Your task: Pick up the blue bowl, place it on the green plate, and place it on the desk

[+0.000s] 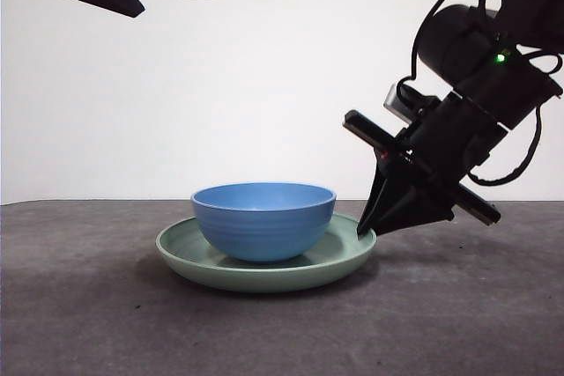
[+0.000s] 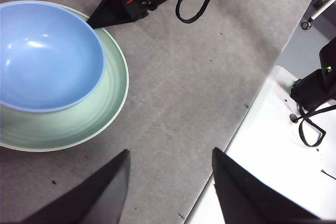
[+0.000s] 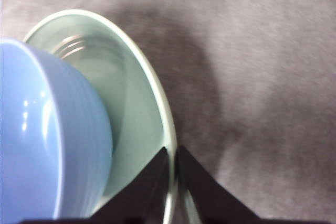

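Right gripper (image 3: 172,182) nearer, jaws pinched narrow on rim of wide pale sage-green glossy plate (image 1: 264,272), one jaw inside, one outside. Round glossy medium-blue bowl (image 1: 263,217) seated in plate, just beyond inner jaw, apart from it. Dark grey-brown matte desk (image 1: 458,314) under plate. Left gripper (image 2: 170,187) well apart, raised, jaws wide, holding nothing.
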### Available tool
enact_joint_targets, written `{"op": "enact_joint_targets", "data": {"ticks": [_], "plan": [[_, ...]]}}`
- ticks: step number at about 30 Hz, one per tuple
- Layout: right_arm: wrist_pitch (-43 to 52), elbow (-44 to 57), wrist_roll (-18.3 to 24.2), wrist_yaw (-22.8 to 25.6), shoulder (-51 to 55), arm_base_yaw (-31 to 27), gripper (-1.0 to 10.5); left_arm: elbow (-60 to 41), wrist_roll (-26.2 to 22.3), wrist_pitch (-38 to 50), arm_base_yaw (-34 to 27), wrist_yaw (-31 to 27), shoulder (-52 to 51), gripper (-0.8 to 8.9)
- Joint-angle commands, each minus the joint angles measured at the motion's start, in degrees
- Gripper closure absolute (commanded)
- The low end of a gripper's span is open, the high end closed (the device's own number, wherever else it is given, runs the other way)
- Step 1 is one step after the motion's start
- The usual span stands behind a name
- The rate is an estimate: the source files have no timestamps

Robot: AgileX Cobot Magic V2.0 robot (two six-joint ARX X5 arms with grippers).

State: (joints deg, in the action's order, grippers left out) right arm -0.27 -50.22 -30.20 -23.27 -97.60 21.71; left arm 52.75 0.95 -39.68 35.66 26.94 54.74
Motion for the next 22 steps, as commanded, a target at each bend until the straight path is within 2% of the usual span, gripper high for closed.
{"op": "enact_joint_targets", "data": {"ticks": [1,7,11,22], "plan": [[1.1,-1.3,-0.9,-0.2,-1.2,0.4,9.3,0.5,-0.3,0.2,0.3,0.1,0.3,5.64],[1.1,-1.3,-0.7,-0.2,-1.2,0.4,9.3,0.5,-0.3,0.2,0.3,0.1,0.3,5.64],[1.1,-1.3,-0.9,-0.2,-1.2,0.4,8.2,0.5,-0.3,-0.2,0.3,0.1,0.3,5.64],[-0.3,-1.3,-0.7,1.0,1.6,0.2,8.1,0.5,-0.3,-1.1,0.3,0.1,0.3,5.64]]}}
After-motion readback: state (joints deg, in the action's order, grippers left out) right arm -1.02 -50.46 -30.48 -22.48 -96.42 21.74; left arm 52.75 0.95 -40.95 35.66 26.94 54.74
